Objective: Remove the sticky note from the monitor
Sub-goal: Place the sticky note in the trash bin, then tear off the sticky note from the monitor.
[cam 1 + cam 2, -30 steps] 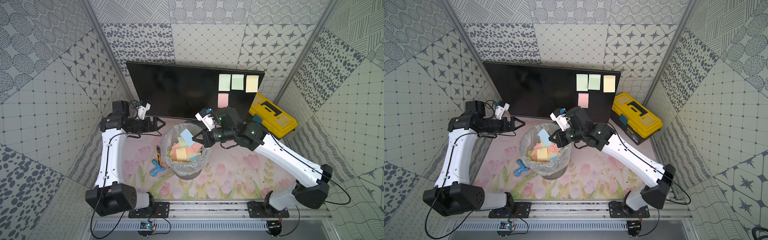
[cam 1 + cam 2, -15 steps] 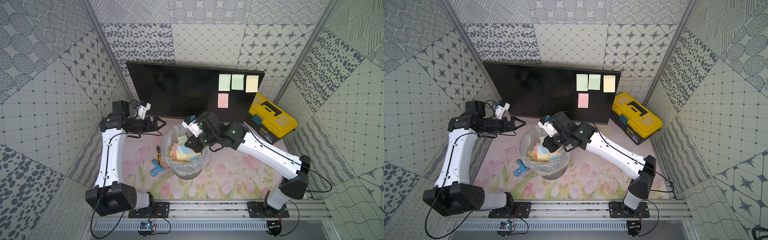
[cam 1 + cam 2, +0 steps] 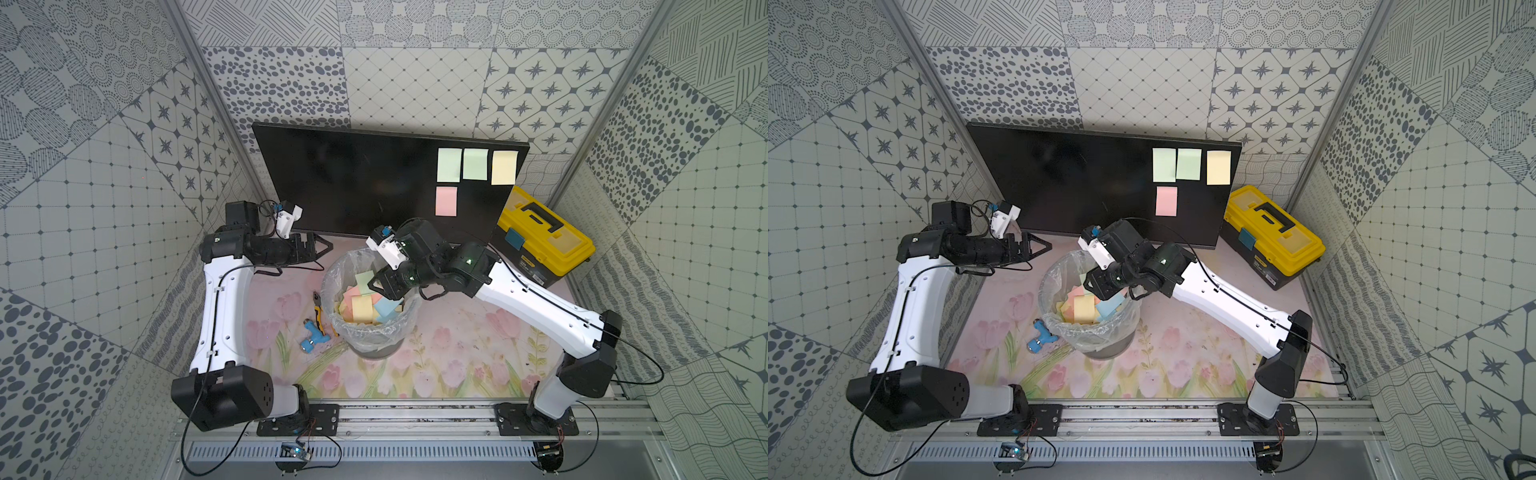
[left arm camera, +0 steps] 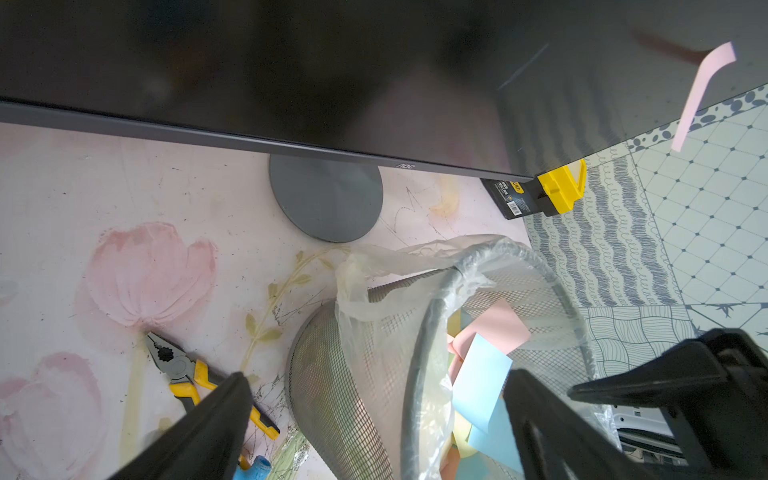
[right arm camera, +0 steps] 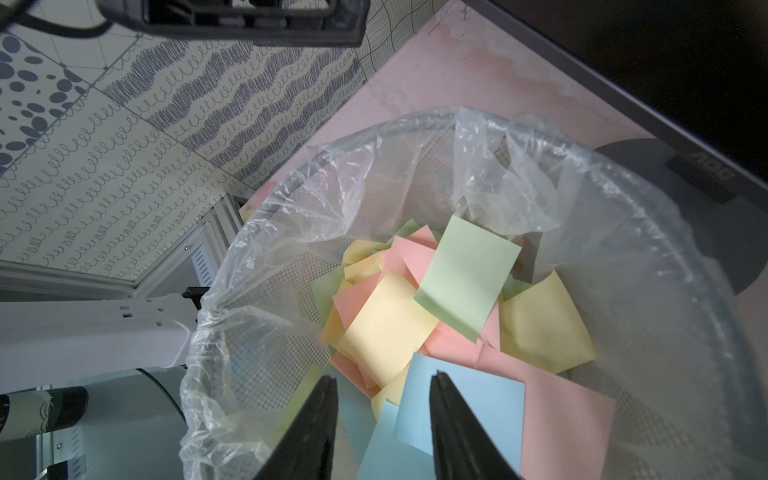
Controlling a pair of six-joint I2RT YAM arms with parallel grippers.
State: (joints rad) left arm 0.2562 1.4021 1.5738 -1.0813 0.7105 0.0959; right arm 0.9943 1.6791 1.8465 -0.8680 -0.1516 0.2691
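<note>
My left gripper [image 3: 321, 248] is fully released, with nothing between its fingers. It hovers just in front of the lower edge of the monitor [image 3: 353, 178], at the left part of the screen. Below these fingers the pliers [image 4: 183, 374] with yellow handles lie on the flowered mat [image 3: 457, 353]. Nearer to my base lies a small blue T-shaped piece [image 3: 313, 338]. To the right of them the mesh bin [image 3: 374, 332] with a clear plastic liner stands between my two grippers. It holds loose notes [image 5: 386, 328] in yellow, pink, green and blue.

My right gripper [image 5: 382, 376] hangs over the opening of the bin and points down into it. Its fingers are parted and grasp nothing. A blue note [image 5: 478, 399] lies in the bin just beneath them; I cannot tell if it touches a fingertip.

The sticky notes on the monitor are beyond my right fingers and to their right, well apart from them. The pink note [image 3: 446, 201] is the closest. Above it is a row of two green notes [image 3: 461, 164] and one yellow note [image 3: 504, 167]. In the left wrist view the lower edge of the pink one curls away from the screen. Further right, the yellow toolbox [image 3: 540, 237] stands just beside the monitor's right edge.
</note>
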